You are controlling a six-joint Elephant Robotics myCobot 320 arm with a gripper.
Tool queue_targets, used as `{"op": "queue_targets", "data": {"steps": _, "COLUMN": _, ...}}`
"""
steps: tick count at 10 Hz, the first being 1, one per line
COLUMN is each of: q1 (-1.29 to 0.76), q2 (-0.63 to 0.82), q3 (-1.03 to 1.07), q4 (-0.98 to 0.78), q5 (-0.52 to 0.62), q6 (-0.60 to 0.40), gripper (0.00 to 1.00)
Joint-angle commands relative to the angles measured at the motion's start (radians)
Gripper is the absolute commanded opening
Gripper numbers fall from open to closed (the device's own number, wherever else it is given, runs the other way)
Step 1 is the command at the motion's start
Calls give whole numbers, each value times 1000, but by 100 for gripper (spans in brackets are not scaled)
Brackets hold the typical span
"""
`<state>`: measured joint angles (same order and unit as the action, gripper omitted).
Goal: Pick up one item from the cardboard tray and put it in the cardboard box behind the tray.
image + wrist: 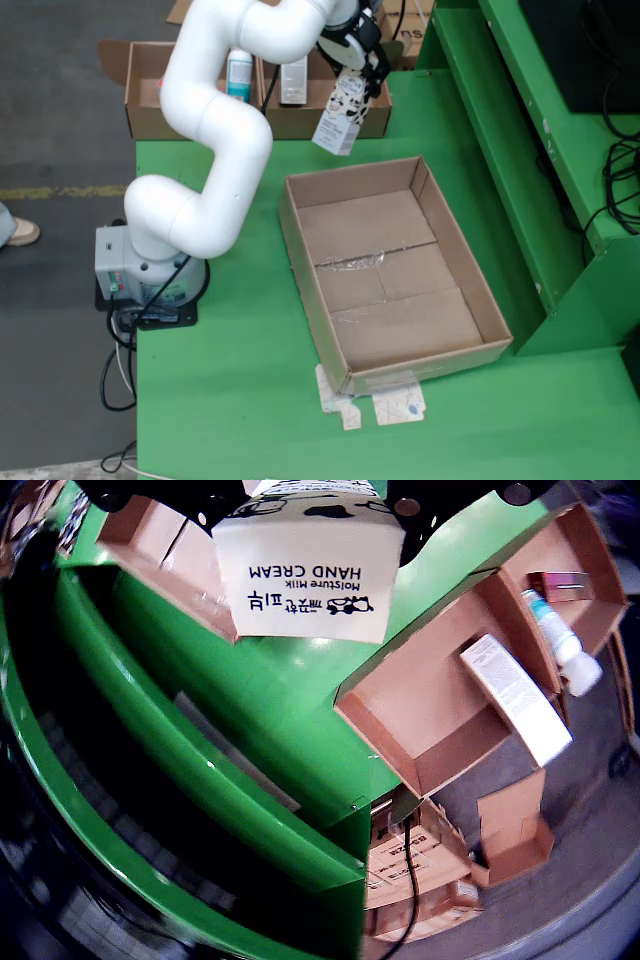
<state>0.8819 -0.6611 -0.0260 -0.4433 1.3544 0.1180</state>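
My gripper [352, 82] is shut on a white hand cream box [338, 122] with black cow spots and holds it in the air, over the near edge of the cardboard box [370, 118] behind the tray. In the wrist view the hand cream box [310, 575] fills the top centre, with "Moisture Milk HAND CREAM" printed upside down. The cardboard tray [300, 255] lies on the green table and holds nothing. The cardboard box [440, 710] is at the right in the wrist view.
The cardboard box holds a white carton [293, 80] and a second box holds a teal-capped bottle [240, 75]; both show in the wrist view, the carton [515, 695] and the bottle [560, 645]. The second box [150, 95] stands beside it. A raised green shelf [520, 150] runs along the right. Taped paper scraps [385, 405] lie by the tray's front corner.
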Motion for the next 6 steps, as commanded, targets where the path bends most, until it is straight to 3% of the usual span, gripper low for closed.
{"op": "queue_targets", "data": {"steps": 1, "q1": 47, "q2": -103, "q3": 26, "q4": 664, "q5": -214, "q6": -70, "gripper": 0}}
{"op": "queue_targets", "data": {"steps": 2, "q1": 116, "q2": -229, "q3": 26, "q4": 955, "q5": -401, "q6": -174, "gripper": 0}}
{"op": "queue_targets", "data": {"steps": 3, "q1": 143, "q2": -286, "q3": 26, "q4": 955, "q5": -401, "q6": -95, "gripper": 0}}
{"op": "queue_targets", "data": {"steps": 4, "q1": 162, "q2": -263, "q3": 26, "q4": 955, "q5": -401, "q6": -98, "gripper": 0}}
{"op": "queue_targets", "data": {"steps": 5, "q1": 203, "q2": -210, "q3": 26, "q4": 955, "q5": -401, "q6": -262, "gripper": 0}}
{"op": "queue_targets", "data": {"steps": 6, "q1": 238, "q2": -168, "q3": 26, "q4": 955, "q5": -401, "q6": -250, "gripper": 0}}
